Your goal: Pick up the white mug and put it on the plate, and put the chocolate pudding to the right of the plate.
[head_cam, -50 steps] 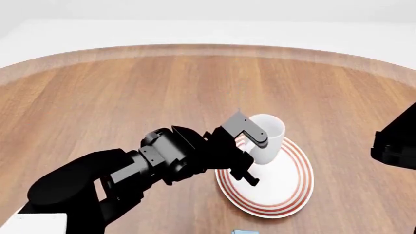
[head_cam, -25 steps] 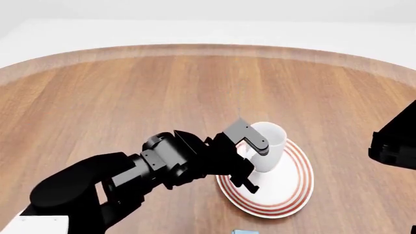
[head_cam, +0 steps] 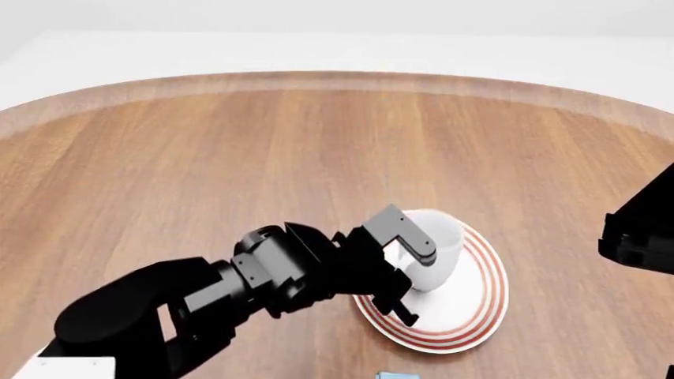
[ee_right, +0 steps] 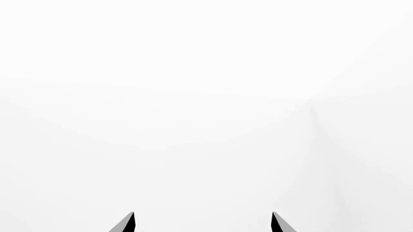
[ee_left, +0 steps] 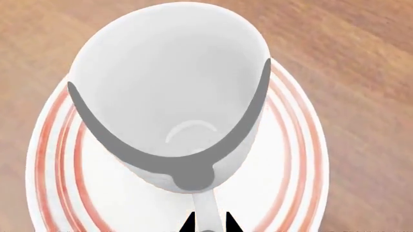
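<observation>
The white mug (head_cam: 434, 235) is held by its handle in my left gripper (head_cam: 406, 267), low over the plate (head_cam: 474, 304), a round white plate with red rings. In the left wrist view the mug (ee_left: 168, 82) tilts over the plate (ee_left: 293, 159), and its handle sits between the tips of my shut left gripper (ee_left: 208, 223). I cannot tell whether the mug's base touches the plate. A light-blue sliver at the near edge is the chocolate pudding (head_cam: 394, 375), mostly cut off. My right gripper (ee_right: 202, 223) is open and empty, facing blank white.
The round wooden table (head_cam: 211, 158) has its far edge curving across the top of the head view. A black part of my right arm (head_cam: 637, 229) shows at the right edge, beside the plate.
My left gripper has lowered the mug a little toward the plate and drawn slightly nearer. The right arm has not moved.
</observation>
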You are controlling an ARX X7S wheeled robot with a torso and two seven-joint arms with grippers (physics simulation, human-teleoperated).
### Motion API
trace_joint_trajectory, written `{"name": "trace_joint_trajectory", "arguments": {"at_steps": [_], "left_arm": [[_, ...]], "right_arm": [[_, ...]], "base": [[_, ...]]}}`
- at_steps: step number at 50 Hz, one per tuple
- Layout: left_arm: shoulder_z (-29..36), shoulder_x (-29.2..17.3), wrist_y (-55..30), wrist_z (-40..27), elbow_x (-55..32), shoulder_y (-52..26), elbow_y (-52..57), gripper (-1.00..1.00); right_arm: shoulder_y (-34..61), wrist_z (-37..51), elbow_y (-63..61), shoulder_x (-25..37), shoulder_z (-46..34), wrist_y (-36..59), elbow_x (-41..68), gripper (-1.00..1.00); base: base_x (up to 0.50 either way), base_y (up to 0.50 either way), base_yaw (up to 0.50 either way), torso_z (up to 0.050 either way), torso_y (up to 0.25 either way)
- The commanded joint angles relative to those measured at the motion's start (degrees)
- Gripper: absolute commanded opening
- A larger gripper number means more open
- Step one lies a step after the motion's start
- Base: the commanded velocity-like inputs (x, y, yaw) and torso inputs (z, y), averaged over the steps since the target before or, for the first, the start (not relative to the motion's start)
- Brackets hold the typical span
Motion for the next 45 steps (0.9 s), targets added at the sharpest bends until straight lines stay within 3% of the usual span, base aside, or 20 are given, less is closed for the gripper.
{"name": "trace_joint_trajectory", "arguments": {"at_steps": [1, 28, 45], "left_arm": [[-1.72, 1.04, 0.49, 0.91, 1.86, 1.32, 0.02, 1.0], [-1.84, 1.04, 0.75, 0.09, 3.4, 2.91, 0.12, 1.0], [-1.89, 1.04, 1.79, -1.1, 0.84, -0.22, 0.56, 1.0]], "right_arm": [[-0.15, -1.07, -0.15, -0.79, 1.19, 0.07, -0.81, 1.0], [-0.15, -0.71, -0.04, -0.63, 0.83, -0.09, -1.19, 1.0], [-0.36, -0.89, -0.34, -0.65, -0.6, -0.38, -2.41, 1.0]], "base": [[0.0, 0.0, 0.0, 0.0, 0.0], [0.0, 0.0, 0.0, 0.0, 0.0], [0.0, 0.0, 0.0, 0.0, 0.0]]}}
